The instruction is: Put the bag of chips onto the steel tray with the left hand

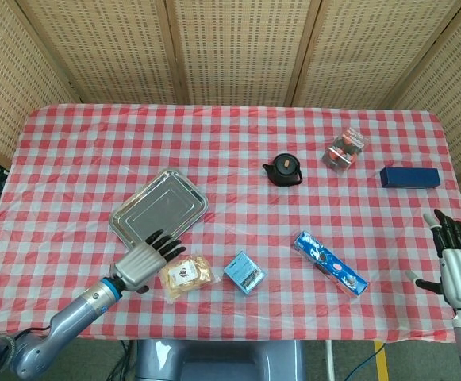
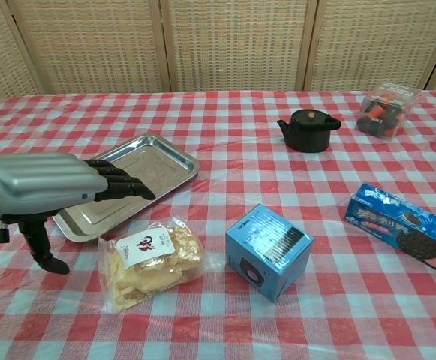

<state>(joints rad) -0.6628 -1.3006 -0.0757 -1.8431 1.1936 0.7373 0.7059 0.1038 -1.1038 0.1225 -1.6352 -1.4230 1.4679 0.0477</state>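
Head view: left hand (image 1: 145, 261) hung open, fingers splayed, just left of the bag of chips (image 1: 186, 275), lower left of frame, below the steel tray (image 1: 159, 213). Could've shoved the bag sideways. Right hand (image 1: 458, 270) open too.

Chest view: showed fingers (image 2: 116, 187) actually above tray level, not touching bag.

The Chinese Oreo name on the long blue box is legible.
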